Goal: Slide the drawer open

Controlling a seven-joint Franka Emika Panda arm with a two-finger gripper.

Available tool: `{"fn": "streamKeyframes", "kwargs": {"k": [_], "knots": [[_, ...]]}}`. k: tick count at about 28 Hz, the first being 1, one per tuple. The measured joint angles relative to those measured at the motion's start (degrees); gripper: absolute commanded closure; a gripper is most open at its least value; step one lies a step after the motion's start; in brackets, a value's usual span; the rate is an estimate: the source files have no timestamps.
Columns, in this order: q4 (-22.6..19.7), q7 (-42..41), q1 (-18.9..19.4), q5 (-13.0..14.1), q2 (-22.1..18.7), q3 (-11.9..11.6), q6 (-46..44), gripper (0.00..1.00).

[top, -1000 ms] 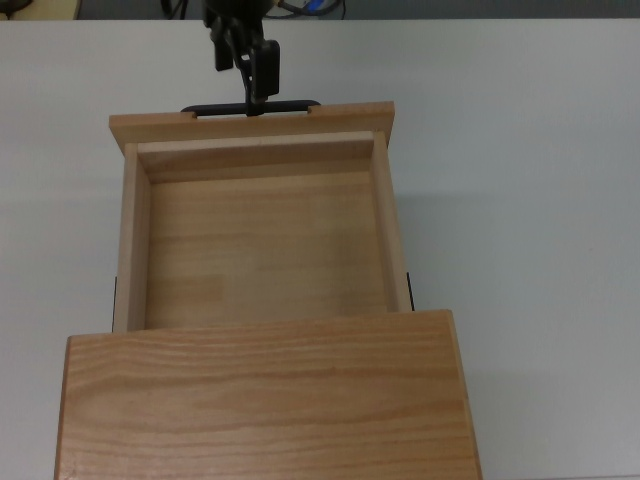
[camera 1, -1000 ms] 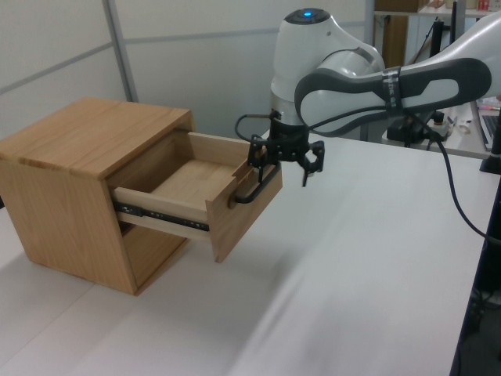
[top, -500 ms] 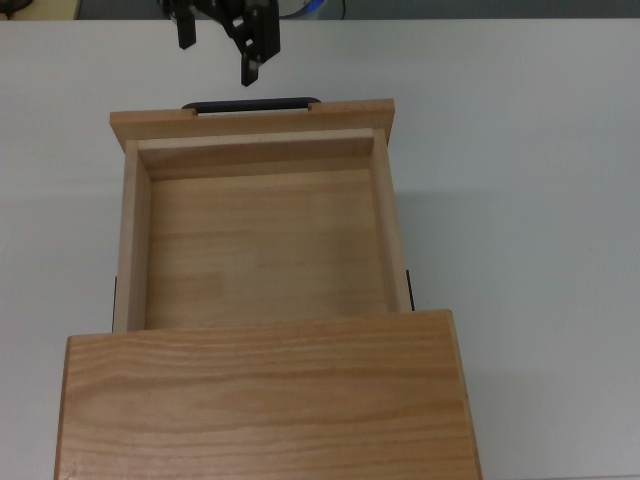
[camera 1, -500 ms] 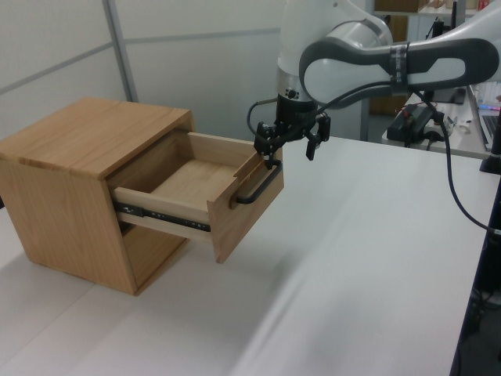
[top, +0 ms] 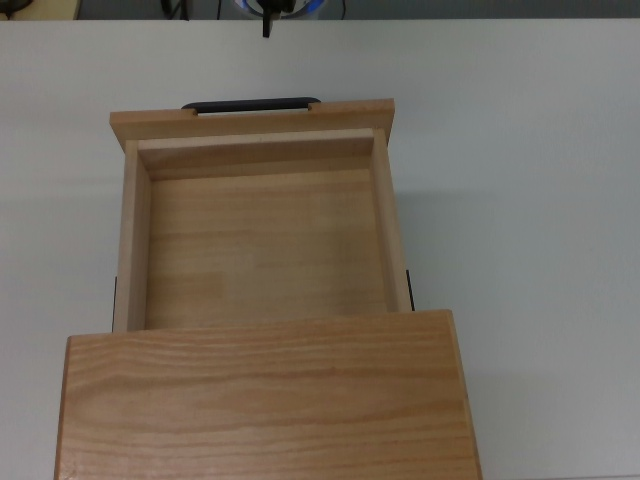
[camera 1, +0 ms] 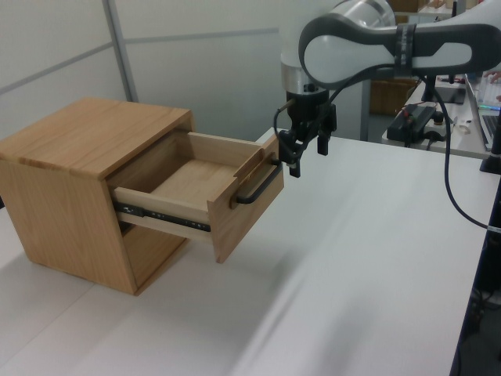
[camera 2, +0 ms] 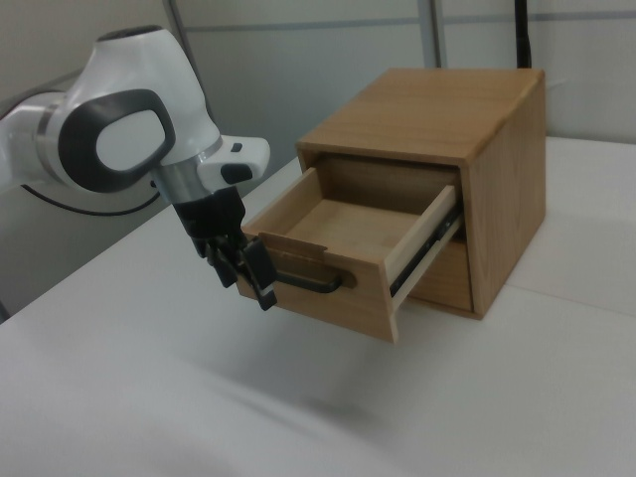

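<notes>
Now the hand (camera 1: pixel 307 153) has let go of the black bar handle (camera 1: pixel 257 186). A second ago it was down at the middle of the bar; half a second ago it had lifted just clear of it; in the top view it is now almost gone, with only a dark tip (top: pixel 266 24) showing at the upper edge of the frame, well apart from the handle (top: pixel 251 103). The drawer (top: pixel 262 232) has not shifted between those pictures: same amount of its floor shows in front of the cabinet (top: pixel 268 395) that fills the lower part of the top view.

My reading is that the pull is finished and the arm is withdrawing. The drawer stands far out of the cabinet (camera 1: pixel 78 188) on its side rails, as the left view shows in the middle of the frame, its front panel hanging over the white surface (camera 1: pixel 368 266). Nothing lies inside it.

In the left view the hand hangs above and just beyond the far end of the handle, fingers pointing down and parted with a clear gap between them, holding nothing. In the right view it (camera 2: pixel 246 270) sits at centre left, overlapping the far end of the bar (camera 2: pixel 308 282); from the other views I judge it apart, not touching.
</notes>
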Motion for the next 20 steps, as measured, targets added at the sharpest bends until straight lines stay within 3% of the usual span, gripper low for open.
{"fn": "streamKeyframes", "kwargs": {"k": [7, 20], "knots": [[1.93, -8.79, 0.0, 0.0, -0.01, 0.04, -2.39, 0.0], [2.19, -11.89, 0.27, 0.0, 0.0, 0.36, -4.41, 0.0]]}}
